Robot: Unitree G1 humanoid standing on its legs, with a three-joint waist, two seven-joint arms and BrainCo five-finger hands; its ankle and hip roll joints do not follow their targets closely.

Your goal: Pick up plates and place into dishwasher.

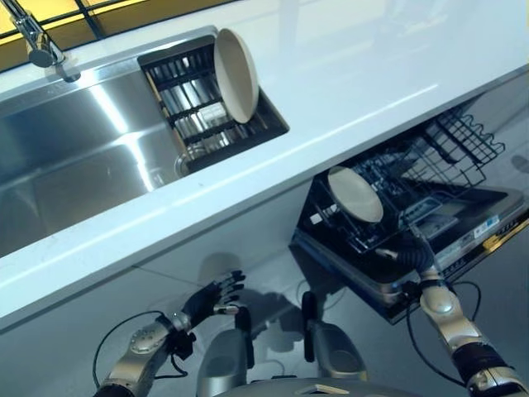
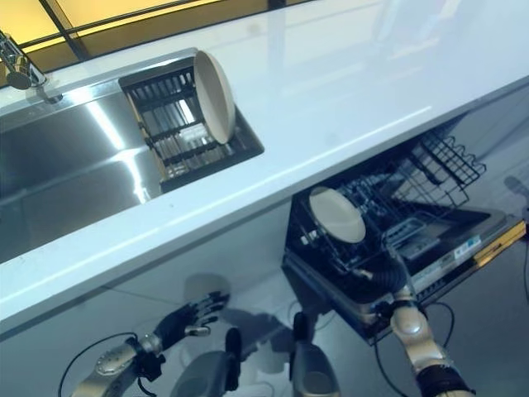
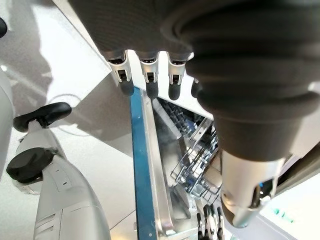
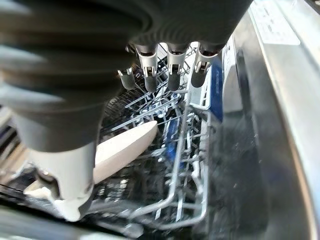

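One cream plate [image 1: 235, 74] stands on edge in the black drying rack [image 1: 190, 99] set in the sink. A second cream plate [image 1: 355, 194] stands upright in the lower rack of the open dishwasher [image 1: 397, 215] below the counter. My right hand [image 1: 413, 251] is just in front of that plate, at the rack's near side. In the right wrist view its fingers [image 4: 172, 70] are straight over the wire rack, and the plate [image 4: 125, 147] stands beside the thumb, apart from it. My left hand [image 1: 216, 296] hangs open low under the counter, holding nothing.
A white counter [image 1: 372, 83] runs across above the dishwasher. The steel sink [image 1: 74, 157] and faucet [image 1: 37, 41] lie at the left. The dishwasher's upper wire rack [image 1: 463, 141] is pulled out at the right, and its door [image 1: 471, 236] lies open.
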